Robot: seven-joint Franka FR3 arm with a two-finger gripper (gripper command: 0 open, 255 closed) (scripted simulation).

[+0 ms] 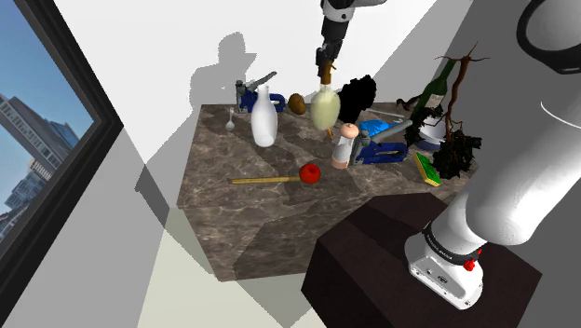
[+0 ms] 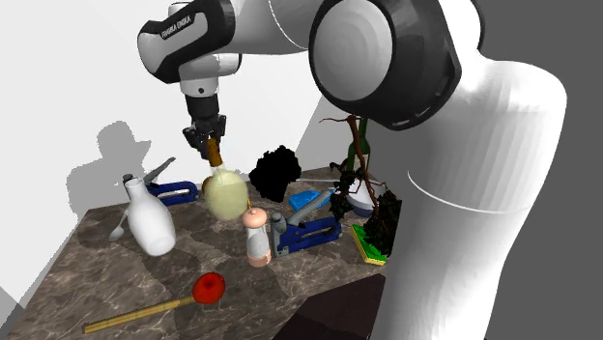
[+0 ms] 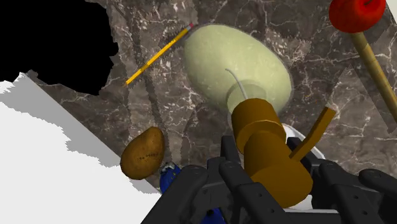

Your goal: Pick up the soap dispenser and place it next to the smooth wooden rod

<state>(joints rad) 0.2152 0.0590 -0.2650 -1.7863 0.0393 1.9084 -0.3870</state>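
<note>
The soap dispenser [image 1: 324,107] has a pale yellow-green round body and a brown pump. It hangs over the back of the marble table [image 1: 279,219], seemingly just off the surface. My gripper [image 1: 325,63] is shut on its pump from above. In the wrist view the fingers clasp the brown pump [image 3: 267,149] above the body [image 3: 235,63]. The wooden rod [image 1: 261,179] with a red ball end [image 1: 310,172] lies flat nearer the table's front, well away from the dispenser [image 2: 225,193]. From the second exterior view, the rod [image 2: 135,314] and ball [image 2: 209,287] lie below my gripper [image 2: 207,140].
Beside the dispenser stand a white jug [image 1: 264,116], a peach bottle [image 1: 344,144], a blue stapler [image 1: 386,149] and a potato [image 1: 297,102]. A pencil [image 3: 159,54] lies under it. Further along are a wine bottle [image 1: 438,88], a black lump [image 1: 357,93] and a sponge [image 1: 428,168].
</note>
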